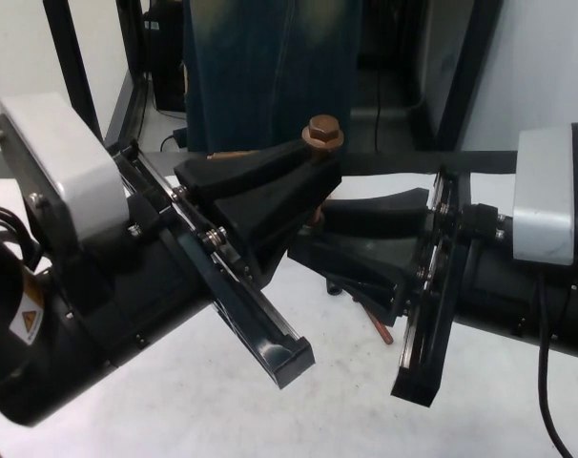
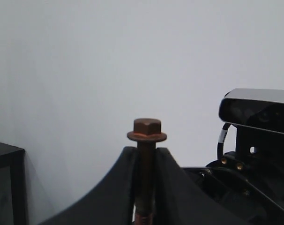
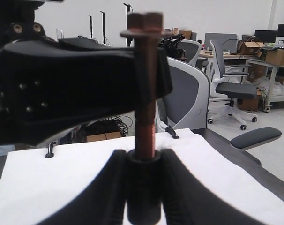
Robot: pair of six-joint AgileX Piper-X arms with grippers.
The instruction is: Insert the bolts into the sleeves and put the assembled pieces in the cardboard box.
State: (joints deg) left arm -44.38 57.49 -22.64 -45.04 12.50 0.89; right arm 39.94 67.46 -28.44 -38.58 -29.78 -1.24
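Left gripper point(image 2: 145, 161) is clenching 1 bolt point(image 2: 146, 133) upright, hex head standing above its fingertips. Right wrist view is showing the right gripper point(image 3: 143, 158) grasping a black sleeve point(image 3: 143, 197) directly below, the shank entering its top. High view is adding a copper piece point(image 1: 380, 326) lying on the white bench point(image 1: 175, 401) beneath the right gripper.

We saw a rust-brown steel bolt point(image 3: 144, 70) with a hexagonal flanged head standing upright — head uppermost, shank clamped between the fingers of the left gripper point(image 2: 145, 152). Straight below it stood a short black cylindrical sleeve point(image 3: 143, 187), also upright, pinched in the right gripper point(image 3: 143, 157). The bolt's lower end met the sleeve's top opening — how deep it sat we could not tell.
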